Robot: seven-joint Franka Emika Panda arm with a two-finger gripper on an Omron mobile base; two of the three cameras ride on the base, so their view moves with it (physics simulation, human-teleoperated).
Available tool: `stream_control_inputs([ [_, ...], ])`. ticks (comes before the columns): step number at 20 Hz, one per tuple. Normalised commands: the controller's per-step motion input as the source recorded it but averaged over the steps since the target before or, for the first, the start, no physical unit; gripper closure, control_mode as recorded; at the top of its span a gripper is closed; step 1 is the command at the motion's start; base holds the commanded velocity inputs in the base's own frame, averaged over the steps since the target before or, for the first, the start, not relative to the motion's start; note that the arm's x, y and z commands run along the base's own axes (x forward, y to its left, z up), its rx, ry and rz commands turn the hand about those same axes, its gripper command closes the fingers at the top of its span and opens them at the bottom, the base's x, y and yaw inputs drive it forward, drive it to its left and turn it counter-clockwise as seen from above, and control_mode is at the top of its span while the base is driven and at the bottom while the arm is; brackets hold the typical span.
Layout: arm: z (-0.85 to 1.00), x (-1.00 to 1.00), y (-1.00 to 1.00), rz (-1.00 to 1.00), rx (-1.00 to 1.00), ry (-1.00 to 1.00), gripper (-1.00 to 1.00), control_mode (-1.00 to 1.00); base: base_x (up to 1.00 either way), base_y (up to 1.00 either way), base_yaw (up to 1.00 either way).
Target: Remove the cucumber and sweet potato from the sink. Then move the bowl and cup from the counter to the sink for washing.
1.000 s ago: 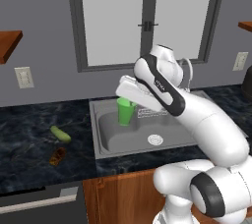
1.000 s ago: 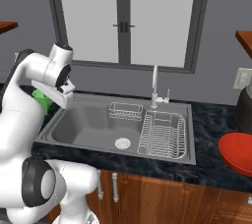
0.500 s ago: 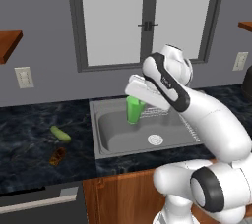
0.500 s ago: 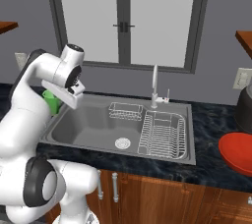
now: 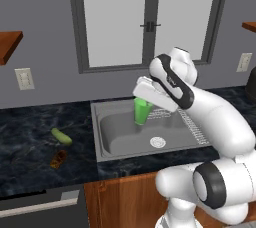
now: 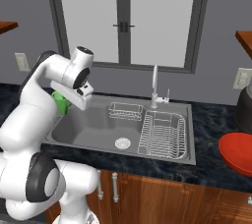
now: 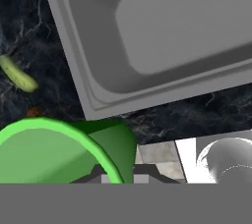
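Over the dark marble table, the gripper [image 5: 145, 103] clamps the cup [image 5: 142, 111] above the sink [image 5: 117, 134]; releasing high risks toppling it.

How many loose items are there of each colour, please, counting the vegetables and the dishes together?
Green: 2, the cup held by the tool over the sink, and the cucumber on the counter.
Reddish-brown: 1, the sweet potato near the cucumber.
Red: 1, the bowl on the counter right of the sink.
Total: 4
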Motion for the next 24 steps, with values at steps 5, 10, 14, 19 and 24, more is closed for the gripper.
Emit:
stream_control_inputs([
  [5, -0.16, 0.18, -0.17, 0.0, 0.0, 0.0, 1.0, -1.0, 0.0, 0.0, 0.0],
  [10, -0.21, 0.2, -0.07, 0.0, 0.0, 0.0, 1.0, -1.0, 0.0, 0.0, 0.0],
  [14, -0.24, 0.19, -0.02, 0.0, 0.0, 0.0, 1.0, -1.0, 0.0, 0.0, 0.0],
  [19, -0.27, 0.2, 0.0, 0.0, 0.0, 0.0, 1.0, -1.0, 0.0, 0.0, 0.0],
  [24, -0.29, 0.18, 0.0, 0.0, 0.0, 0.0, 1.0, -1.0, 0.0, 0.0, 0.0],
])
